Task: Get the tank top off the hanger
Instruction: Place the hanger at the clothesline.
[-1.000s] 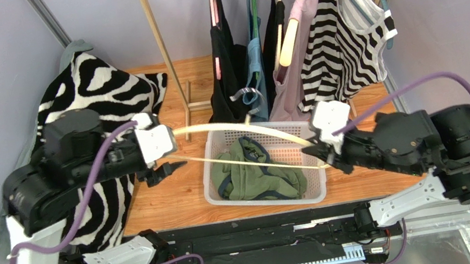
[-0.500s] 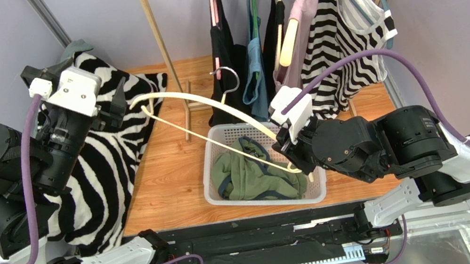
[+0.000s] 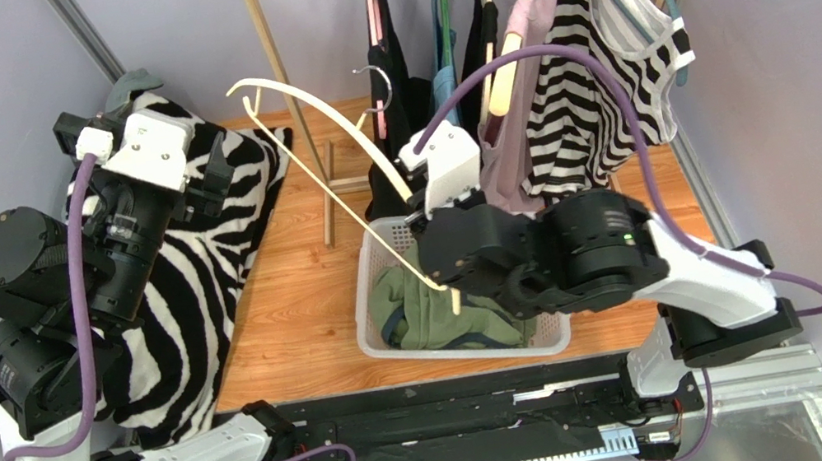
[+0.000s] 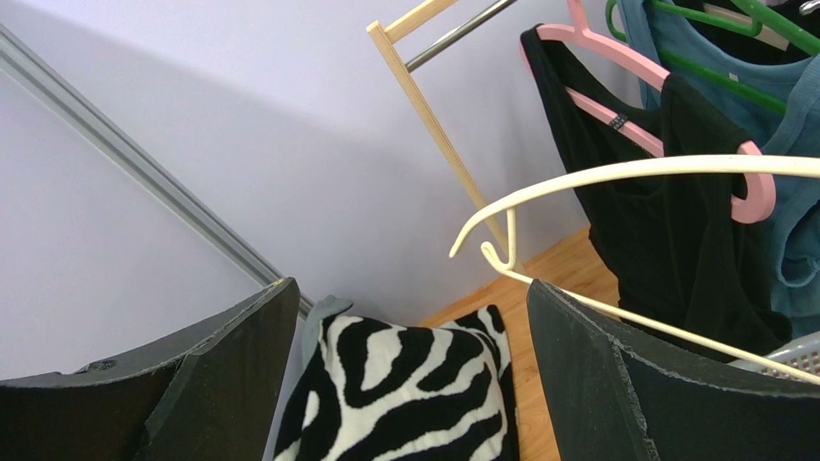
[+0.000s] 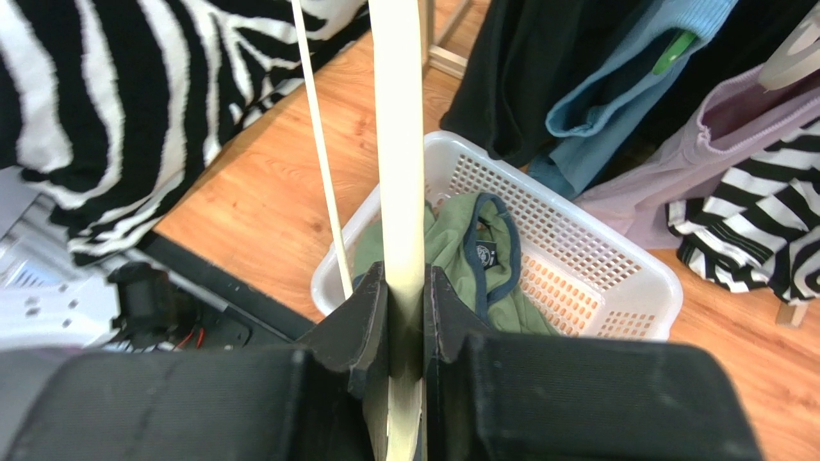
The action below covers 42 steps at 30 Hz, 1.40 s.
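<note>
Green tank top (image 3: 443, 313) lies crumpled in the white basket (image 3: 362, 320) at tabletop centre, already off its cream hanger (image 5: 397, 144). Right fingers (image 5: 361, 317) clamp the bare hanger, which angles toward 11 o'clock; left fingers (image 4: 241, 365) gape empty at 9 o'clock. Likely next step: set the hanger aside.

The left arm (image 3: 20, 265) and right arm (image 3: 596, 256) share rounded black joint housings, white link shells and a looping purple cable (image 3: 78, 311); fingers (image 4: 221, 375) are matte black
</note>
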Tool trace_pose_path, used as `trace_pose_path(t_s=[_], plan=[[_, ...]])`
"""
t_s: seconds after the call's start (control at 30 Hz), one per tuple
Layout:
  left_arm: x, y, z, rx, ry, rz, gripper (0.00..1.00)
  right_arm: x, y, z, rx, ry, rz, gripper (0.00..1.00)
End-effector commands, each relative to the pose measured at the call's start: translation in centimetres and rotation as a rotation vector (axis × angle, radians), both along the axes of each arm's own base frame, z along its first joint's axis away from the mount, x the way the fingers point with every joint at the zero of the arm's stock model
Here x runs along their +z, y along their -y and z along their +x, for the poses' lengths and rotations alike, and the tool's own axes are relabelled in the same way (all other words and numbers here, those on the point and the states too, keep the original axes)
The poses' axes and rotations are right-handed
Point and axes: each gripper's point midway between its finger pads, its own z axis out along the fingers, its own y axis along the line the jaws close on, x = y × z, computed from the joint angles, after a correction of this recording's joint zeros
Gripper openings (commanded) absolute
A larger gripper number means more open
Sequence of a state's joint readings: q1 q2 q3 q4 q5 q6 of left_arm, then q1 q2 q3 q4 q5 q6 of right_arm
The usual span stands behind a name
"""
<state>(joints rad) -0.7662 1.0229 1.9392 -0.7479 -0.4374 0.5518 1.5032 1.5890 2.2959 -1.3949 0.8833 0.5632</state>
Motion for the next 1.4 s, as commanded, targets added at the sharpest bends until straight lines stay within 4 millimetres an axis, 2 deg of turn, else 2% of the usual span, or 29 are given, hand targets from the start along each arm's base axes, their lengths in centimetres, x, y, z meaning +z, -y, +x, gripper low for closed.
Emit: trace_pose_path(t_s=[0.0, 0.07, 0.1, 0.2, 0.3, 0.37, 0.47, 0.67, 0.8, 0.87, 1.0, 1.13, 1.27, 1.37], plan=[[-0.3, -0.1, -0.3, -0.006, 0.009, -0.013, 0.96, -1.7, 5.4, 1.3, -0.15, 0.044, -0.184, 0.0], [-1.6, 1.3, -0.5, -0.079, -0.033, -0.017, 0.96, -1.6, 5.1, 1.5, -0.167, 0.048, -0.169, 0.0], [-3.2, 2.0, -0.4, -0.103, -0.074, 0.005, 0.97, -1.6, 4.9, 1.5, -0.163, 0.051, -0.172, 0.0], [-4.9, 3.2, -0.2, -0.143, -0.128, 0.008, 0.97, -2.2, 4.1, 2.2, -0.188, 0.097, -0.23, 0.0], [-4.7, 3.1, -0.9, -0.167, -0.139, -0.016, 0.97, -2.6, 3.3, 3.5, -0.261, 0.088, -0.212, 0.0], [-4.3, 3.0, -1.4, -0.186, -0.134, -0.03, 0.97, -2.1, 3.0, 4.2, -0.296, 0.106, -0.197, 0.0], [-3.4, 2.1, -2.1, -0.177, -0.1, -0.025, 0.97, -2.5, 2.8, 5.6, -0.35, 0.116, -0.205, 0.0], [-3.1, 1.0, -2.7, -0.158, -0.075, -0.032, 0.97, -3.3, 4.8, 7.8, -0.449, 0.101, -0.218, 0.0], [-4.5, 1.6, -2.2, -0.157, -0.106, -0.015, 0.98, -3.7, 6.6, 8.4, -0.505, 0.081, -0.196, 0.0], [-5.1, 2.0, -2.1, -0.172, -0.125, -0.017, 0.98, -3.6, 7.3, 8.6, -0.529, 0.08, -0.171, 0.0], [-6.0, 3.1, -2.3, -0.22, -0.168, -0.014, 0.98, -4.1, 7.1, 8.6, -0.526, 0.071, -0.183, 0.0], [-6.0, 3.3, -2.2, -0.226, -0.17, -0.014, 0.98, -4.6, 8.2, 8.3, -0.539, 0.068, -0.185, 0.0], [-6.2, 4.0, -1.9, -0.243, -0.182, -0.007, 0.98, -4.0, 9.9, 7.4, -0.524, 0.068, -0.168, 0.0], [-6.4, 4.9, -1.8, -0.28, -0.192, 0.015, 0.98, -4.5, 9.3, 6.3, -0.438, 0.105, -0.266, 0.0]])
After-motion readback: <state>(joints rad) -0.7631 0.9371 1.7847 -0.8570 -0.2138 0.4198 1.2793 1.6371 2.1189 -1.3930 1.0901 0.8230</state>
